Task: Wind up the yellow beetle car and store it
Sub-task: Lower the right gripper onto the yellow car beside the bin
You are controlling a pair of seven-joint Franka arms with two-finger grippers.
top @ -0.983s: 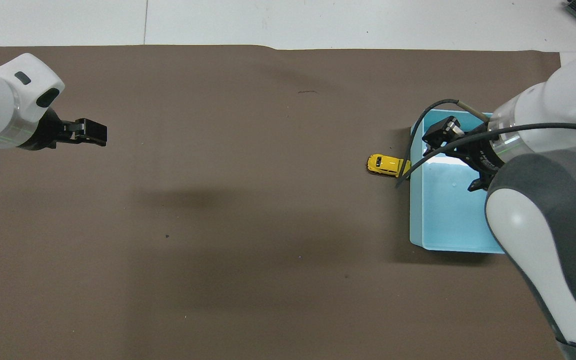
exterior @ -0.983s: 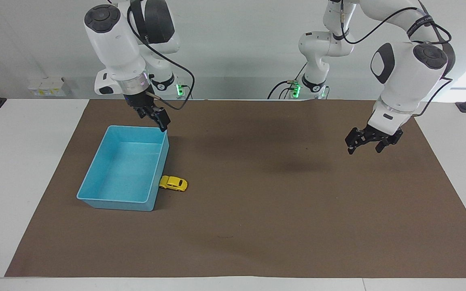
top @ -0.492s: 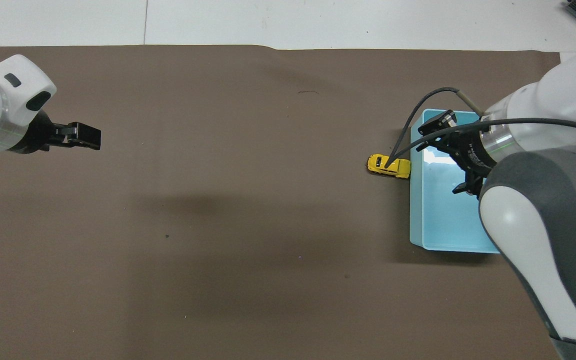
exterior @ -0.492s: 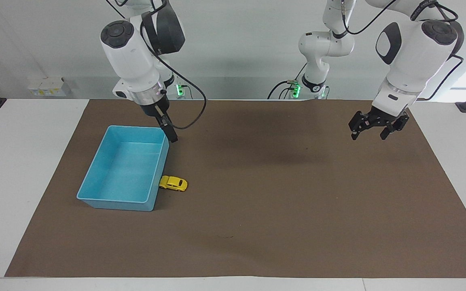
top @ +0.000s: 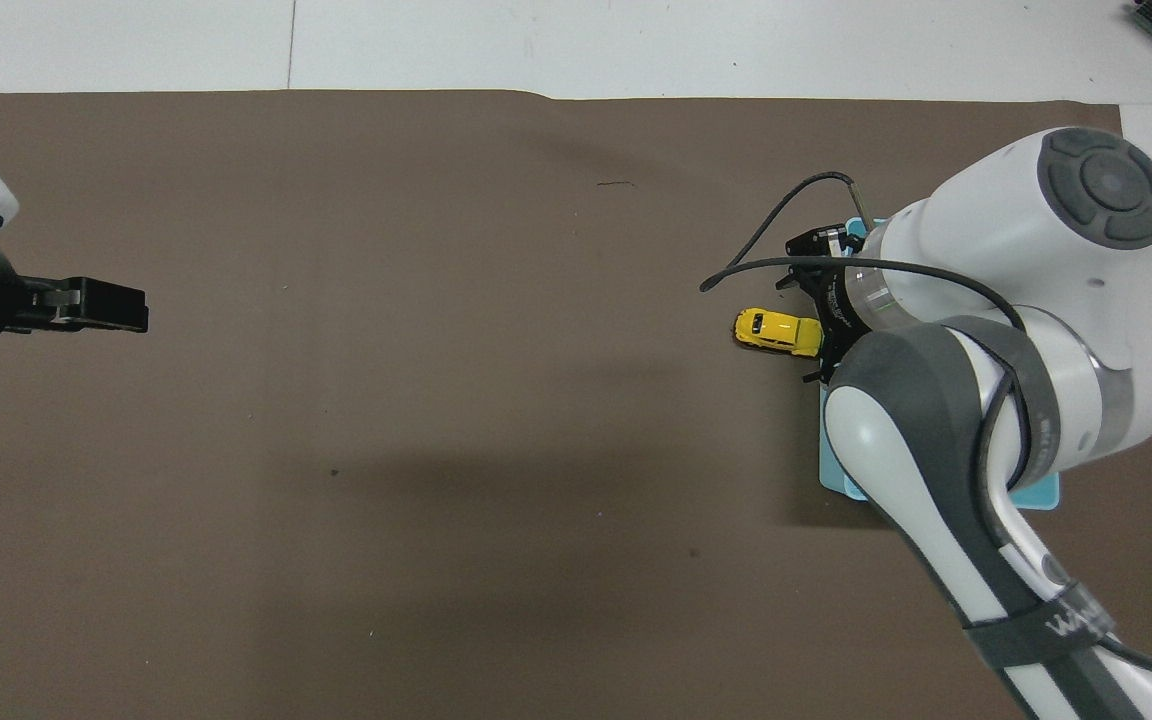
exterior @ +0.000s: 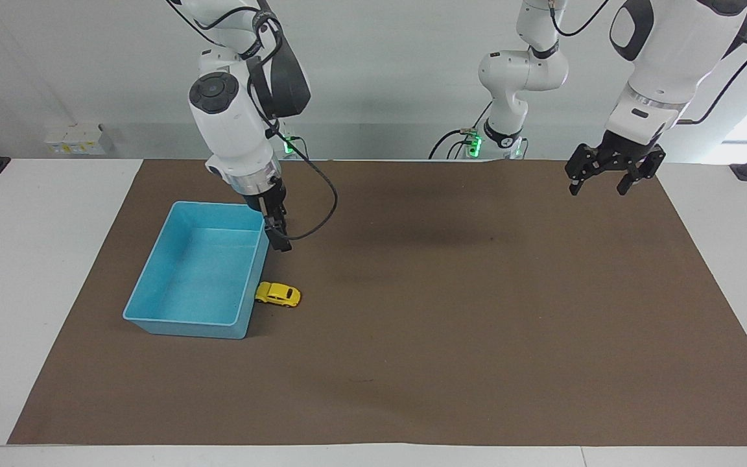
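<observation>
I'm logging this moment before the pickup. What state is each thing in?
yellow beetle car: on its wheels on the mat, against the bin's side, not held.
light-blue bin: upright, empty.
right gripper: open, empty, above the mat beside the bin.
left gripper: open, empty, raised, still moving up.

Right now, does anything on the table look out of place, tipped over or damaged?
Nothing stands out. The yellow beetle car stands on its wheels on the brown mat, against the outer wall of the upright, empty light-blue bin.
</observation>
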